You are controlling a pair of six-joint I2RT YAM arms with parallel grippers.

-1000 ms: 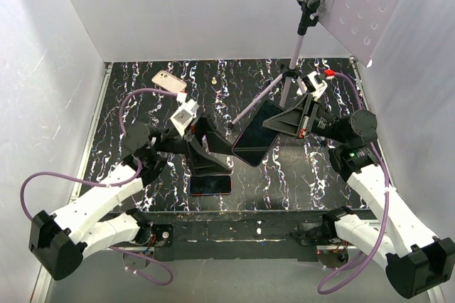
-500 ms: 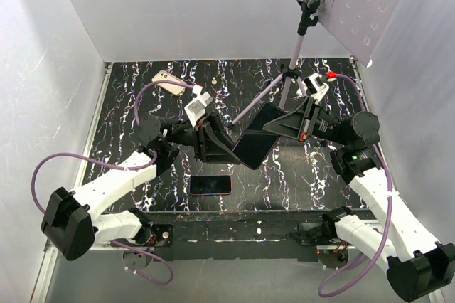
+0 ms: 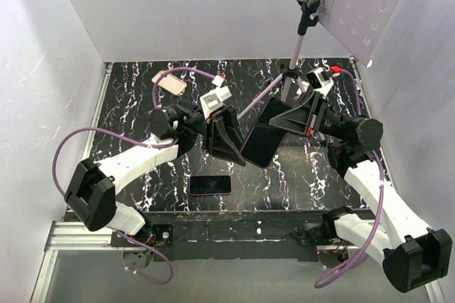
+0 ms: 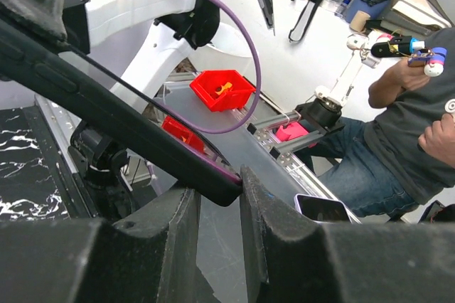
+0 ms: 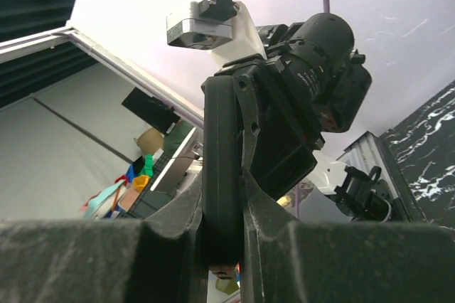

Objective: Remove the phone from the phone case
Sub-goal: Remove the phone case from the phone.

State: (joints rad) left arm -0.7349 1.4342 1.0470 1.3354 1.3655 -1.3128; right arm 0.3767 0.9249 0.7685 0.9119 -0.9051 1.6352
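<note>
Phone (image 3: pixel 261 139) in its case (image 4: pixel 106 118), held off the counter (image 3: pixel 298 175) between both claws. Right claw (image 5: pixel 222 235) is clenched on the phone's long right side, with the phone edge-on between its fingers. Left claw (image 4: pixel 219 210) is only narrowly parted, with the phone's lower corner at the mouth of the gap; can't tell if it grips. Second phone (image 3: pixel 210 184) lies flat on the counter on the near side of the left claw.

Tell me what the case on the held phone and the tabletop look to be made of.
Phone case: probably soft rubber or silicone, judging by its matte black edge with moulded button bumps and a purplish lip. Tabletop: black with white veining like marble, though it may be a printed sheet; the look leaves that open.
</note>
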